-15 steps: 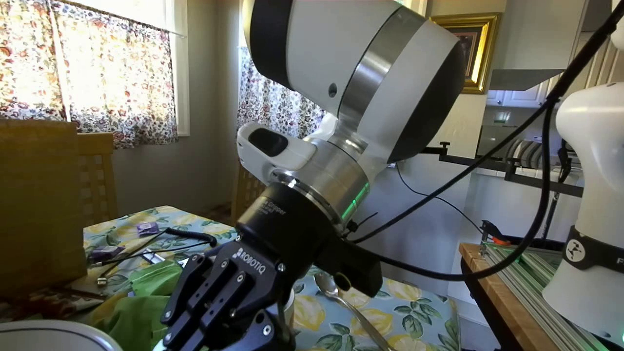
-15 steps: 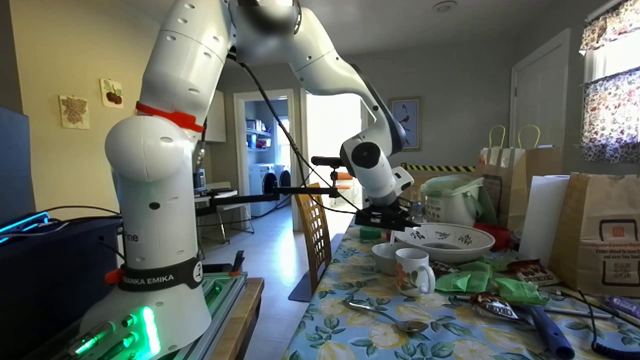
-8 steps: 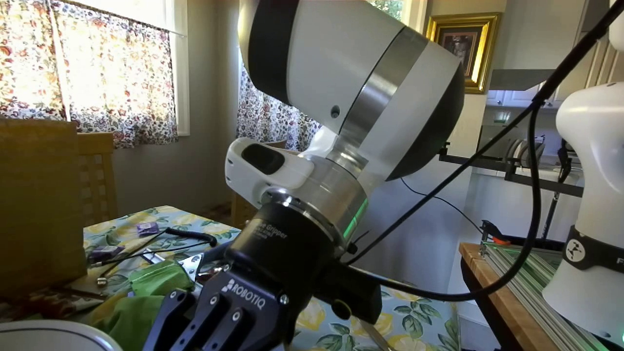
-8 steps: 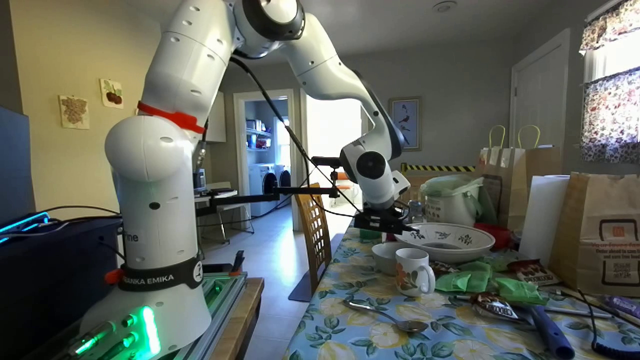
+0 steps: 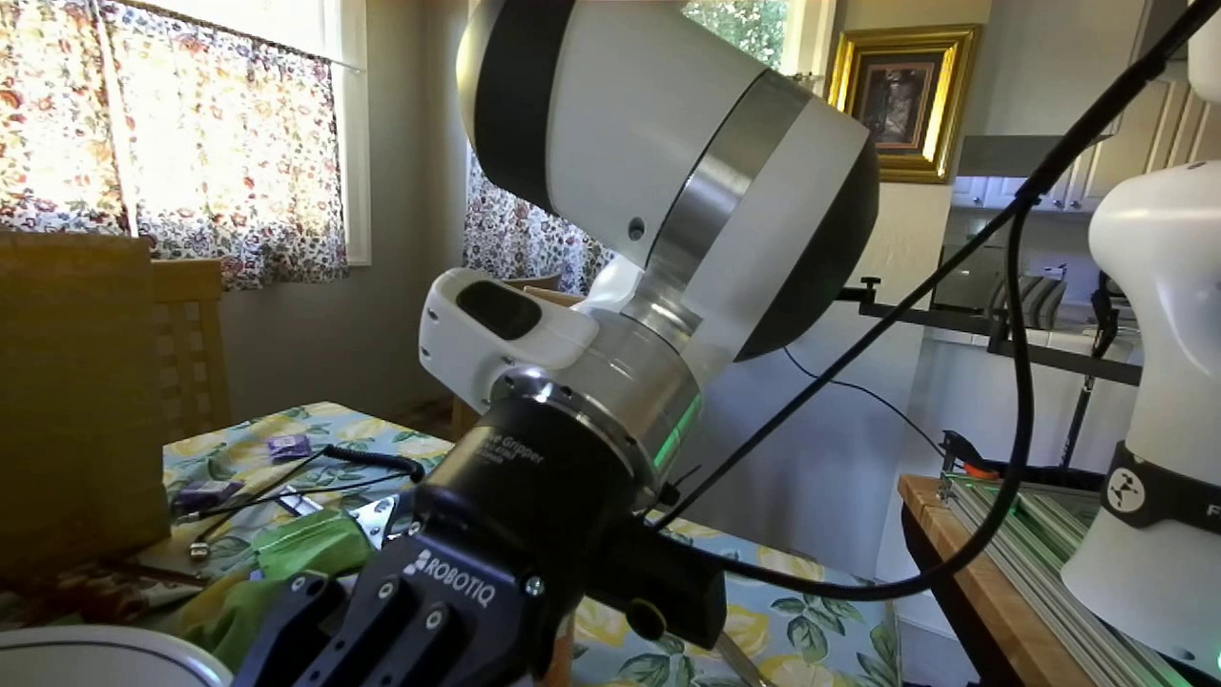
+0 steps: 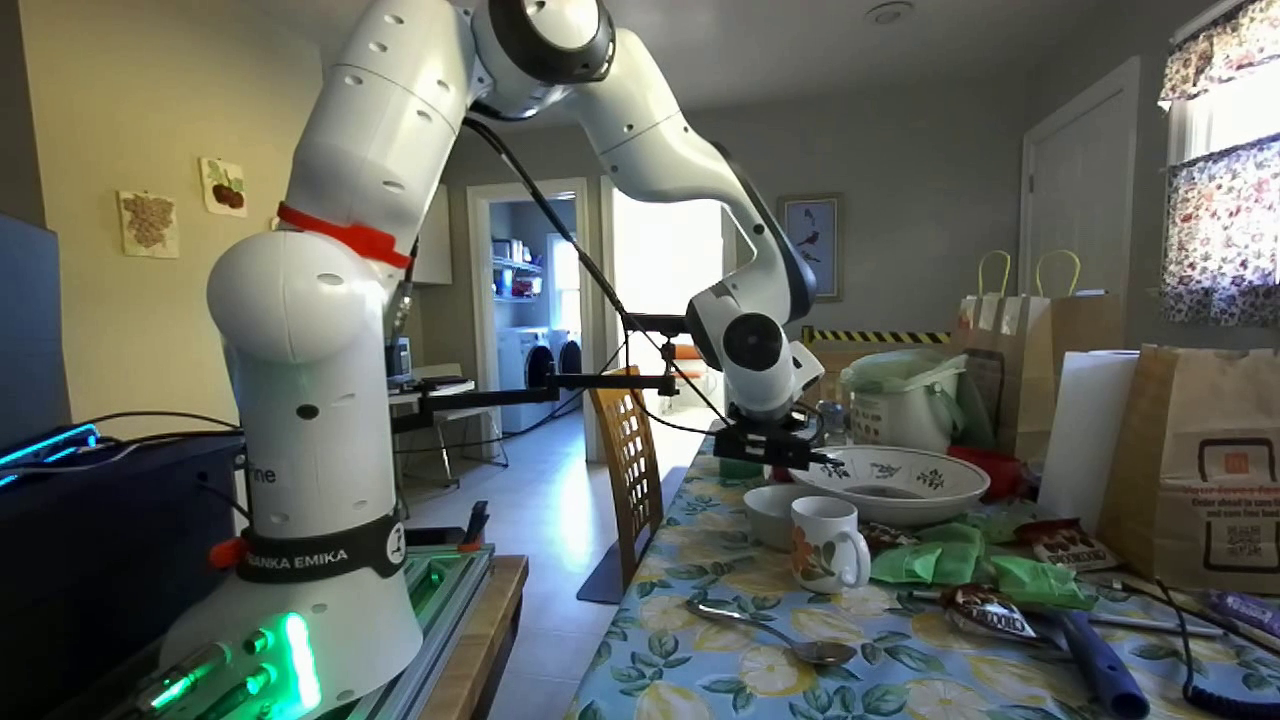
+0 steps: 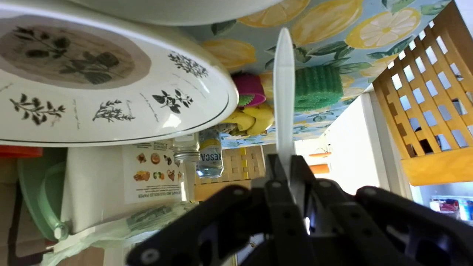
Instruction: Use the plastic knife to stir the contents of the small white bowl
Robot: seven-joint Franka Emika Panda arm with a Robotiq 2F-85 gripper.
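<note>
My gripper (image 7: 284, 162) is shut on the white plastic knife (image 7: 284, 85) in the wrist view. The knife sticks straight out from the fingertips. The small white bowl (image 6: 768, 518) stands behind the floral mug (image 6: 825, 545) in an exterior view, and my gripper (image 6: 822, 462) is above it. A plain white curved wall at the top of the wrist view looks like the small bowl (image 7: 177, 9); its inside and contents are hidden. The knife tip shows beside that rim over the tablecloth. I cannot make out the knife in either exterior view.
A large patterned bowl (image 6: 890, 510) stands just behind the small bowl. A spoon (image 6: 770, 635) lies in front of the mug. Green wrappers (image 6: 930, 560) and a blue-handled tool (image 6: 1105, 670) lie to the right. A wooden chair (image 6: 630, 460) stands at the table's edge.
The arm and gripper have moved left and lower in an exterior view. The knife, seen one second ago pointing down at the small bowl, no longer shows there. The bowl and mug have not moved.
</note>
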